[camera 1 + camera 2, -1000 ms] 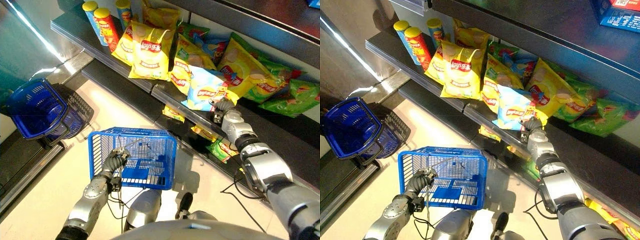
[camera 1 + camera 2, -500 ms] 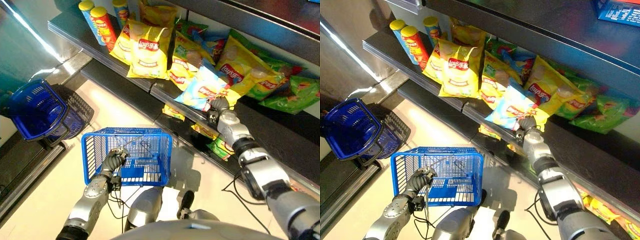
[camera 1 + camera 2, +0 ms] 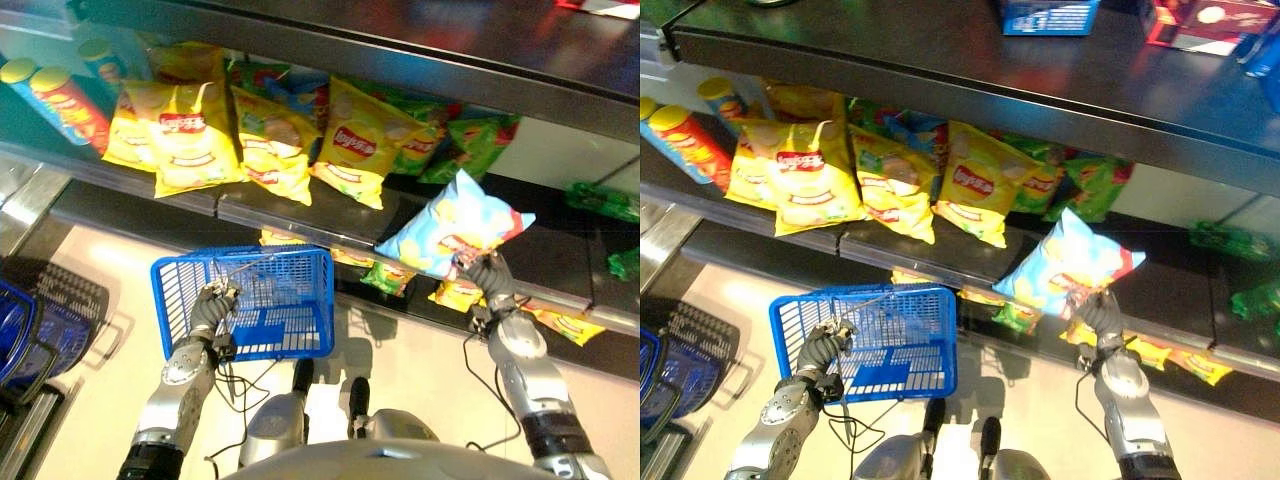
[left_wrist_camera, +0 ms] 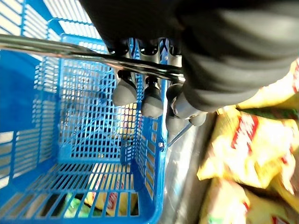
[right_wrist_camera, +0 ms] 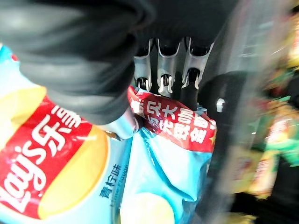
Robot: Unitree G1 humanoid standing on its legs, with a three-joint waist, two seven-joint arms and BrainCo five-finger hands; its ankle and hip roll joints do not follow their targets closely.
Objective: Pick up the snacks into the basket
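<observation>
Above the right robot hand [image 3: 487,277], a light-blue chip bag [image 3: 455,235] was held up in front of the shelf [image 3: 300,205], its lower edge pinched between curled fingers [image 5: 164,70] and thumb. Well apart to its left, the blue basket [image 3: 250,300] hung over the floor, its wire handle [image 4: 70,49] gripped by the curled fingers of the left robot hand [image 3: 212,305]. Yellow and green snack bags [image 3: 265,140] lay along the shelf.

shelf [image 3: 300,205]: yellow chip bags [image 3: 190,140], green bags [image 3: 470,140], red can [image 3: 70,105] | lower shelf [image 3: 560,270]: small packets [image 3: 565,325]
</observation>
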